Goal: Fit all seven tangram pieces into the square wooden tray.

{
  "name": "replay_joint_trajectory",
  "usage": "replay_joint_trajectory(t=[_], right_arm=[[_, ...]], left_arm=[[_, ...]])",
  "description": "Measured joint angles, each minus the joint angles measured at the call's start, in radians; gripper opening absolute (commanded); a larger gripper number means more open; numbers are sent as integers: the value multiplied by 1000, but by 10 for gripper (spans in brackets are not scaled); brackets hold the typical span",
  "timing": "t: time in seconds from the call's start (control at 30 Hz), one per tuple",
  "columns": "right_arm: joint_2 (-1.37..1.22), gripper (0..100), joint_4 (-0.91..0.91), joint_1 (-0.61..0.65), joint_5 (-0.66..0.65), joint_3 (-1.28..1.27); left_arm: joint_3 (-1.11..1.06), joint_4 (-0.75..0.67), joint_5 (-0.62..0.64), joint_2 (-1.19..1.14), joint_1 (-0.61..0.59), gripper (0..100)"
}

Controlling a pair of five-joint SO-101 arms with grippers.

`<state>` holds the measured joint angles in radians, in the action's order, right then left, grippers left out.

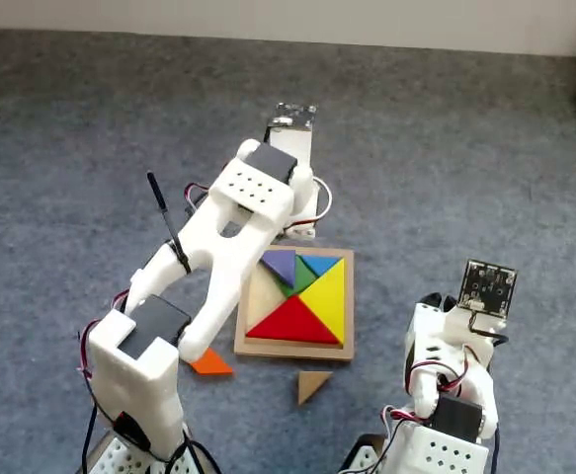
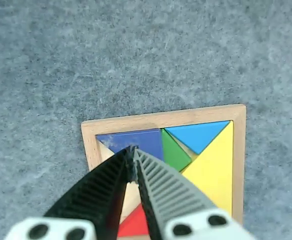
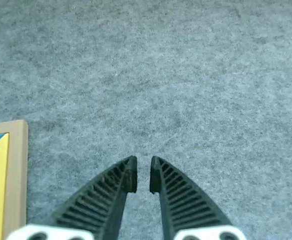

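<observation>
While five pieces already sit in the tray, two lie loose, and I start at the left with the orange parallelogram (image 1: 211, 364), flat on the grey tabletop (image 1: 70, 148) just beside the tray's near left corner. Next comes the left claw (image 2: 132, 156), pinched fully closed with nothing in it, its tip over the edge of the purple piece (image 2: 140, 139); whether it touches the wood I cannot tell. The tray (image 1: 292, 351) holds that purple piece, a green square (image 1: 301, 274), a blue triangle (image 1: 319, 264), a yellow triangle (image 1: 329, 296) and a red triangle (image 1: 292, 322), with bare wood showing along its left side. Just below the tray's near rim lies the tan triangle (image 1: 312, 385). Farthest right, the right claw (image 3: 143, 175) hangs over bare tabletop, its tips parted by a narrow slit and empty.

I judge these pieces to be light, rigid, thin wooden slabs with smooth painted faces. They should slide easily on the nap and skate away if nudged from one side. I would straddle the orange parallelogram across two opposite edges near its middle, not at a sharp corner, and squeeze gently and squarely.
</observation>
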<state>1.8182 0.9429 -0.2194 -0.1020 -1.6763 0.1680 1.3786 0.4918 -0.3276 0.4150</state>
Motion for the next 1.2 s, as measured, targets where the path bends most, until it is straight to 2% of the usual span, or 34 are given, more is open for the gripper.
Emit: replay_joint_trajectory(t=[0.3, 0.43, 0.6, 0.73, 1.2], right_arm=[[0, 54, 0, 0, 0, 0], [0, 54, 0, 0, 0, 0], [0, 54, 0, 0, 0, 0], [0, 54, 0, 0, 0, 0], [0, 54, 0, 0, 0, 0]], left_arm=[[-6, 149, 11, 0, 17, 6], [-89, 153, 121, 2, 91, 6], [-186, 44, 233, 2, 186, 6], [-204, -29, 270, 2, 195, 6], [-207, -130, 285, 14, 195, 6]])
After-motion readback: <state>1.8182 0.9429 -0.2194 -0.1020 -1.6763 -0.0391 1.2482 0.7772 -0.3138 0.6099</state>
